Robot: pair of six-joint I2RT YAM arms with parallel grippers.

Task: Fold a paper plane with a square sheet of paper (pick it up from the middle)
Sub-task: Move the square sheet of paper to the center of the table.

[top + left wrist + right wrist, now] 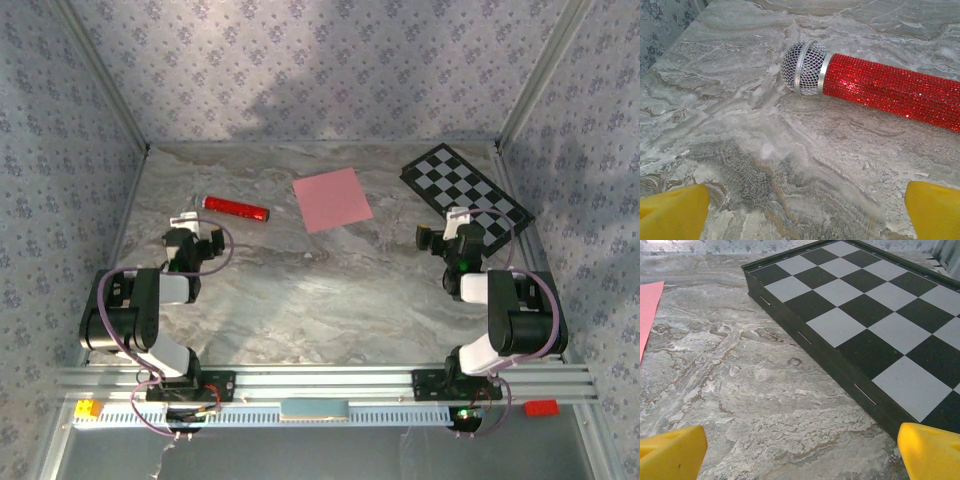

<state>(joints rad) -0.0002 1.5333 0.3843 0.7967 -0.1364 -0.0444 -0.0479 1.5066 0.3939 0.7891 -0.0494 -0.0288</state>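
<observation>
The square sheet of paper (332,199) is pink and lies flat and unfolded on the marble table, at the back middle; its edge (649,310) shows at the left of the right wrist view. My left gripper (186,222) sits low at the left, near side of the paper, open with nothing between its yellow fingertips (675,212). On the right my right gripper (458,220) is open too, over bare marble, yellow fingertips (927,450) wide apart. Both grippers are well apart from the paper.
A red glittery microphone (236,208) (880,85) lies just beyond the left gripper. A black-and-white checkerboard (465,188) (865,315) lies at the back right, close ahead of the right gripper. Patterned walls close in the table on three sides.
</observation>
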